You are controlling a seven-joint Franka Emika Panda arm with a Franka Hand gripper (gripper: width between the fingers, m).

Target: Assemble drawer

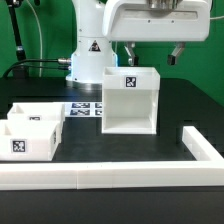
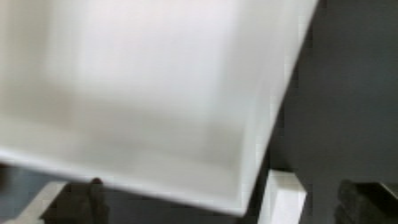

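Exterior view: the white drawer casing (image 1: 128,100) stands upright near the middle of the black bench (image 1: 170,118). Its open front faces the camera, and a black-and-white tag (image 1: 128,82) sits on the panel above the opening. The jaws hang above the casing, at about 1 o'clock from it. They are spread wide with nothing between them and are clear of the casing's top.

Toward 8 o'clock from the casing lie the two small trays, the front tray (image 1: 40,142) just beside the rear tray (image 1: 22,108); whether they touch is unclear. The marker board (image 1: 85,107) lies flat between the trays and the casing. The arm's base (image 1: 90,55) stands at 11 o'clock from the casing, farther back. A low white rail (image 1: 100,178) edges the bench at 6 o'clock and turns up along the exterior view's right.

In the wrist view, a blurred white face of the casing (image 2: 160,90) fills most of the picture, with two dark fingertips (image 2: 80,200) set far apart.
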